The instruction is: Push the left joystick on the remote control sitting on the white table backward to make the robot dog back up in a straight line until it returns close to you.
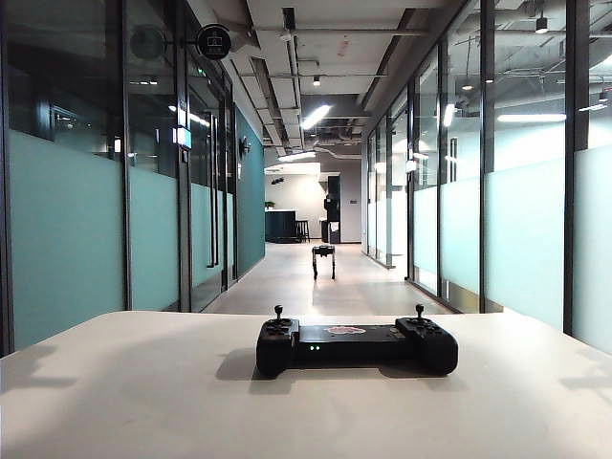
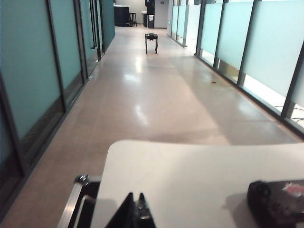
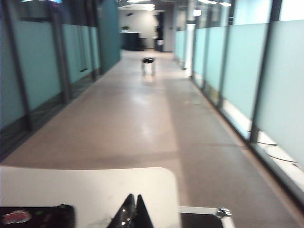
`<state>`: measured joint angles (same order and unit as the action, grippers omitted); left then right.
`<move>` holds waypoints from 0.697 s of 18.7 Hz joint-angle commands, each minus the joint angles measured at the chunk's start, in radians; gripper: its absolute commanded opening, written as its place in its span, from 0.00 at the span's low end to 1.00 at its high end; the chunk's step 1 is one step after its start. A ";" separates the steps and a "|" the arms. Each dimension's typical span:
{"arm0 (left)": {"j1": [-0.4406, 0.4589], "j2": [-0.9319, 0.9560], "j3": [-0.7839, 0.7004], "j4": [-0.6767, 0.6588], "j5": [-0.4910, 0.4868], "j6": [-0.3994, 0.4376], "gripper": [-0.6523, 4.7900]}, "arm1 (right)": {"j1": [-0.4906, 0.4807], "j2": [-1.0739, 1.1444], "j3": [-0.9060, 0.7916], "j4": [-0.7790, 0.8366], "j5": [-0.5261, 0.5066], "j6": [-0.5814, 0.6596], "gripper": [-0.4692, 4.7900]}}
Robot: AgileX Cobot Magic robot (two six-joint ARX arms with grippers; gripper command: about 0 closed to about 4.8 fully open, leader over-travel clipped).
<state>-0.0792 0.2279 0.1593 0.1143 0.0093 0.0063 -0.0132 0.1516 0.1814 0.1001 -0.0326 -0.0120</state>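
Note:
The black remote control [image 1: 356, 345] lies across the middle of the white table [image 1: 143, 402], green lights on its near face. Its left joystick [image 1: 278, 313] stands upright on the left bulge, with a matching stick at the right end. The robot dog [image 1: 323, 259] stands far down the corridor, also seen as robot dog [image 2: 151, 41] and robot dog [image 3: 148, 64]. Neither gripper shows in the exterior view. My left gripper [image 2: 134, 195] is shut and empty. My right gripper [image 3: 134, 195] is shut and empty.
Glass partitions line both sides of the long corridor. A metal frame [image 2: 76, 202] runs beside the table's left edge, and a like frame [image 3: 209, 211] beside its right edge. A dark counter stands at the corridor's far end.

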 commanded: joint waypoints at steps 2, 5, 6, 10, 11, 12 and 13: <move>0.000 0.237 0.082 0.142 0.061 0.001 0.11 | 0.000 0.131 0.048 0.085 -0.060 0.004 0.08; 0.000 0.399 0.127 0.247 0.115 0.000 0.11 | 0.002 0.212 0.056 0.167 -0.077 0.004 0.08; -0.001 0.454 0.144 0.272 0.148 -0.002 0.11 | 0.003 0.241 0.057 0.190 -0.079 0.004 0.08; -0.001 0.629 0.211 0.291 0.195 -0.007 0.11 | 0.070 0.335 0.058 0.245 -0.073 0.004 0.08; -0.001 0.656 0.227 0.290 0.195 -0.007 0.11 | 0.095 0.355 0.058 0.252 -0.064 0.004 0.08; -0.001 0.683 0.245 0.292 0.195 -0.007 0.11 | 0.128 0.375 0.058 0.255 -0.037 0.004 0.08; -0.001 0.705 0.263 0.291 0.196 -0.007 0.11 | 0.159 0.391 0.058 0.256 -0.004 0.004 0.08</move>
<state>-0.0803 0.9161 0.4004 0.3859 0.1986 0.0025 0.1238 0.5320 0.2337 0.3290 -0.0799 -0.0124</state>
